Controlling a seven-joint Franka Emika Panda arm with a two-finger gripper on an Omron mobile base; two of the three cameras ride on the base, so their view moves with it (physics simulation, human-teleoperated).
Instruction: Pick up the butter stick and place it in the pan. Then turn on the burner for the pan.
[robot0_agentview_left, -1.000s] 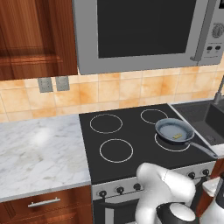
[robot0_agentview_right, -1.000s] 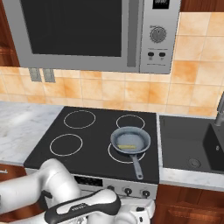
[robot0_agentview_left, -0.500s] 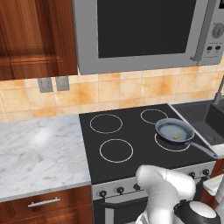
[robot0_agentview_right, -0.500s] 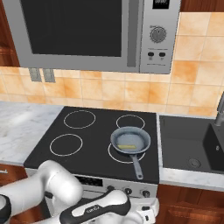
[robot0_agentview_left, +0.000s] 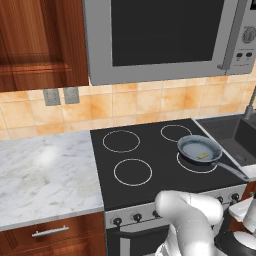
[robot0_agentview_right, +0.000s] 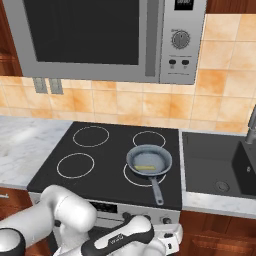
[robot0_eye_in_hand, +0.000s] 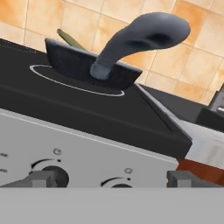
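Butter stick, pale yellow, in pan

A stainless microwave with a dark glass door fills the upper middle of the left base view, and a reddish wooden cabinet hangs beside it at the upper left. Below them runs a wall of orange and cream tiles, with two grey wall outlets at the left. A white marble bench takes up the lower left, above a wooden drawer with a metal handle. At the right edge lies a dark sink. The range's grey front panel carries dark knobs in the hand view.
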